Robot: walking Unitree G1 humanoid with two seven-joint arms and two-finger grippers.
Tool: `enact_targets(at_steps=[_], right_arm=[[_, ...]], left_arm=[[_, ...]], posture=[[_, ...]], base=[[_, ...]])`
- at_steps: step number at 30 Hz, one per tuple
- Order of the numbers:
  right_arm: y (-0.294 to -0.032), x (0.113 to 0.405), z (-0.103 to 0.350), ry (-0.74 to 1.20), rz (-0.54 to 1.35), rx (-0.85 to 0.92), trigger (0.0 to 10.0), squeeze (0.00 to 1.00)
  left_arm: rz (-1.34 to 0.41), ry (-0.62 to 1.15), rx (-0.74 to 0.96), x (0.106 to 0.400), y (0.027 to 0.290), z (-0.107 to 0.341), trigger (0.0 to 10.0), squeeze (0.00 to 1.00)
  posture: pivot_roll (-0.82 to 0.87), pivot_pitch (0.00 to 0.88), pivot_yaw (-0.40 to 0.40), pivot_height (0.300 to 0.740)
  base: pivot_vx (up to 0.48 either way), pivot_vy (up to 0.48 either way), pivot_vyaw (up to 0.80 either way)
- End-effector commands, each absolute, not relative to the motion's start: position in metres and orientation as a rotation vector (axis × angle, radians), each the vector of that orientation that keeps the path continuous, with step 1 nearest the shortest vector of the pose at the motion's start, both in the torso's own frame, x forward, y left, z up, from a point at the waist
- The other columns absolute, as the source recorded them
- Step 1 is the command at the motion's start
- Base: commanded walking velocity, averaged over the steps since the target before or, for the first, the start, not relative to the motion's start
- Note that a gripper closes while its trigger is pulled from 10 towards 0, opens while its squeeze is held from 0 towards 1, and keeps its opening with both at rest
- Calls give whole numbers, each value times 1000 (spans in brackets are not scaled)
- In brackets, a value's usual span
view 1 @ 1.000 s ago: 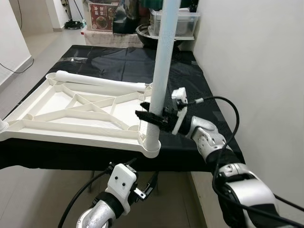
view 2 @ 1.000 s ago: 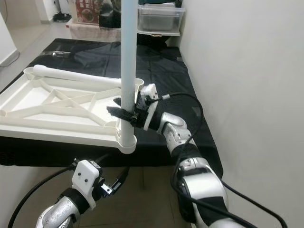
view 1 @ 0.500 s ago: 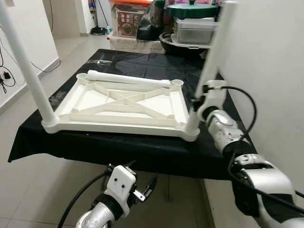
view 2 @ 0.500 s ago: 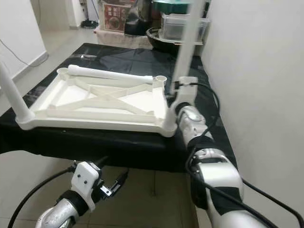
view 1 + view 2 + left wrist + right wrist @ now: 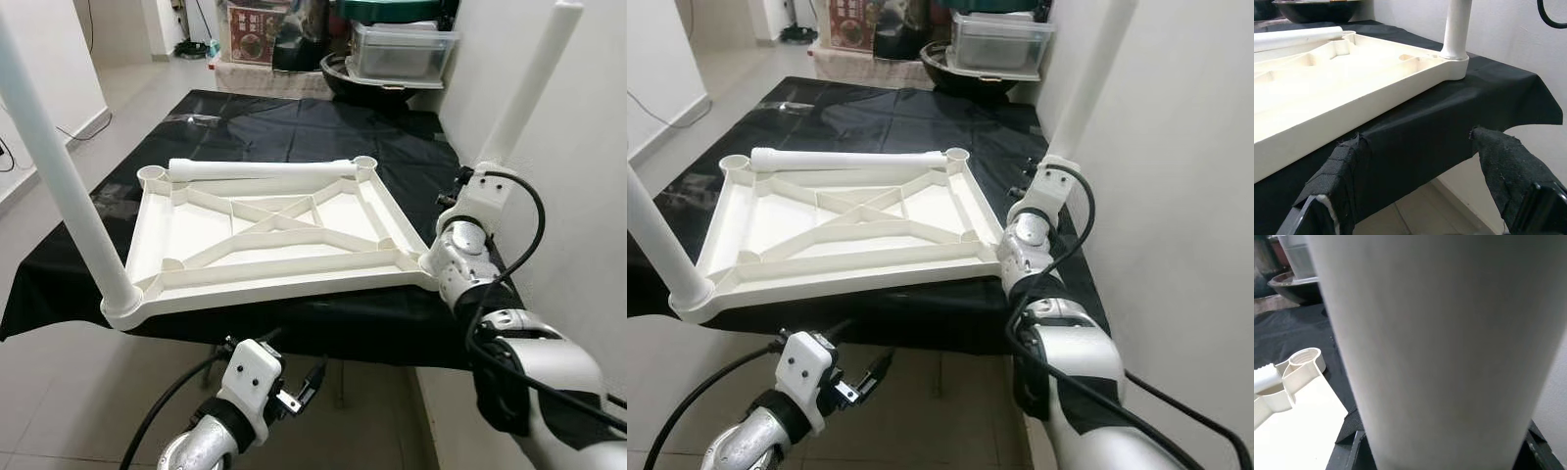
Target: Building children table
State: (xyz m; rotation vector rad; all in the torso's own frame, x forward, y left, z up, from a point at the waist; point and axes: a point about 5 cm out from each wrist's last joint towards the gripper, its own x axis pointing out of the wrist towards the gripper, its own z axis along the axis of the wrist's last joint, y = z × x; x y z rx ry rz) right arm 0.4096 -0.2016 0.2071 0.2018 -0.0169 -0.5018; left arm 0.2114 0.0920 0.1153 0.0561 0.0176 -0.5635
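White tabletop (image 5: 265, 230), three legs (image 5: 59, 176)

Right arm raised, left arm low

Right gripper (image 5: 468, 201) reaches forward, jaws clamped around a white leg; left gripper (image 5: 1420, 181) hangs low, black fingers (image 5: 1342, 171) spread apart.

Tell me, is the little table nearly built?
About halfway. The tabletop lies upside down on the black cloth with one leg standing at the near left corner. The right tool is at a second leg at the near right corner. A spare leg lies across it, and both far sockets are empty.
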Motion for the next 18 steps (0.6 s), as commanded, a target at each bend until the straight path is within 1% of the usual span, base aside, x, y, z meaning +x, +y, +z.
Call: enact_targets(at_steps=[1,2,3,7,8,9,14,18], right_arm=[[-196,407,187,83,-508,332,10000,0],[-196,407,187,83,-508,332,10000,0],[-192,408,189,73,-470,328,10000,1000],[-190,409,191,46,-464,316,10000,1000],[-189,409,193,21,-458,307,10000,627],[-189,409,193,6,-450,304,10000,0],[-187,409,194,-18,-418,311,10000,0],[-179,406,188,-38,-330,298,10000,0]], left_arm=[[-568,30,57,211,90,114,10000,0],[-568,30,57,211,90,114,10000,0],[-568,30,56,211,90,114,10000,0],[-568,30,55,211,90,114,10000,0],[-567,30,55,212,90,114,10000,0],[-567,29,56,212,90,114,10000,0],[-568,30,57,213,91,114,10000,0],[-570,32,59,215,91,113,10000,0]], posture=[[154,68,-82,740],[154,68,-82,740],[152,69,-81,740],[151,68,-81,740],[150,67,-80,740],[146,67,-76,740],[142,64,-74,740],[131,58,-70,740]], base=[[0,0,0],[0,0,0],[0,0,0],[0,0,0],[0,0,0],[0,0,0],[0,0,0],[0,0,0]])
